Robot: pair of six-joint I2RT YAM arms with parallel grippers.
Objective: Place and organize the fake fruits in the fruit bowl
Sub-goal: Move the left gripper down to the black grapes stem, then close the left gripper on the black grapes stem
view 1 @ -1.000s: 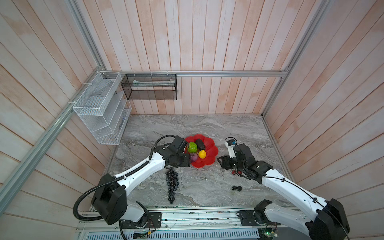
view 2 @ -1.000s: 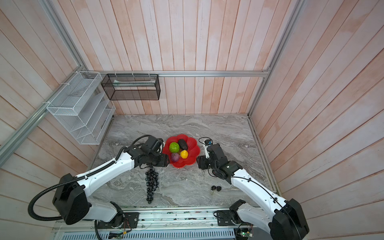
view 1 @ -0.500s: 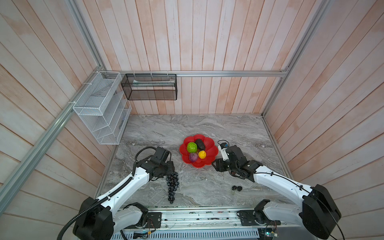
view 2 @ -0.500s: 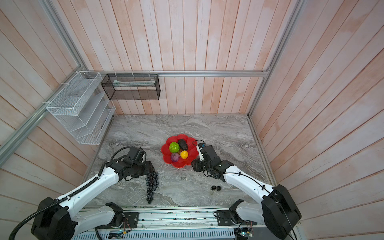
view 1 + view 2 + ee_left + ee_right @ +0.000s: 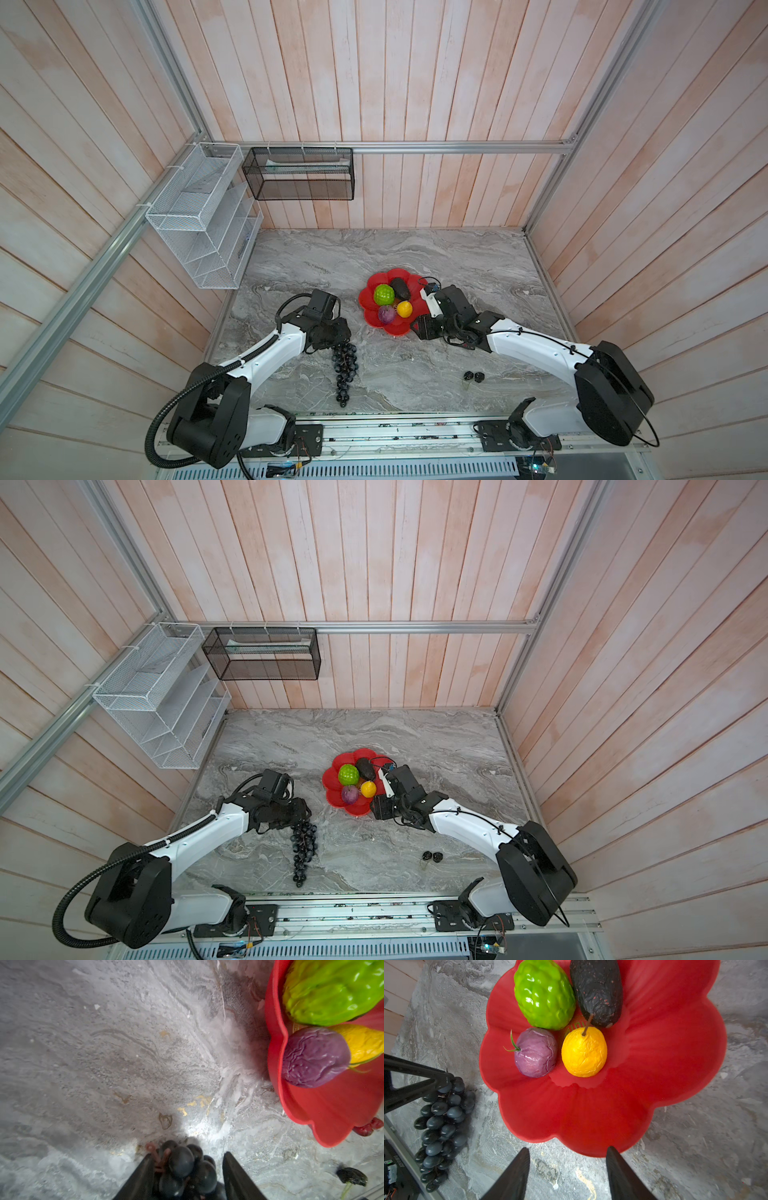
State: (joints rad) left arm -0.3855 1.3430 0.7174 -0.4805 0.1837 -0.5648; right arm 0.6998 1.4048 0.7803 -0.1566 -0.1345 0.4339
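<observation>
The left arm reaches from its base at the near left edge in a slant toward the middle of the surface [image 5: 395, 257]. Its wrist is bent down over the upper end of the grape bunch [image 5: 344, 368]. In the left wrist view, the left end effector [image 5: 187, 1154] has one finger on each side of the top grapes and the reddish stem. It is about half wide, and I cannot tell if the fingers press the bunch or only stand around it. The bunch lies along the surface, to the near left of the fruit bowl [image 5: 368, 297] and apart from it.

The right arm comes from the near right corner. Its long white link lies low, and its wrist is at the near right rim of the bowl. The right end effector [image 5: 569, 1149] points at the bowl. Its fingers are spread and there is nothing between them, and their tips are just before the scalloped rim.

In the bowl there are four fruits close together: the bumpy green ball [image 5: 544, 995], the black oval [image 5: 598, 991], the purple fruit [image 5: 536, 1052] and the yellow fruit [image 5: 583, 1052]. The black cherry pair [image 5: 473, 376] lies on the surface, well apart from the bowl and near the right arm. The left wrist view shows a red cherry pair [image 5: 368, 1127] on the surface, just beside the outer rim of the bowl.
</observation>
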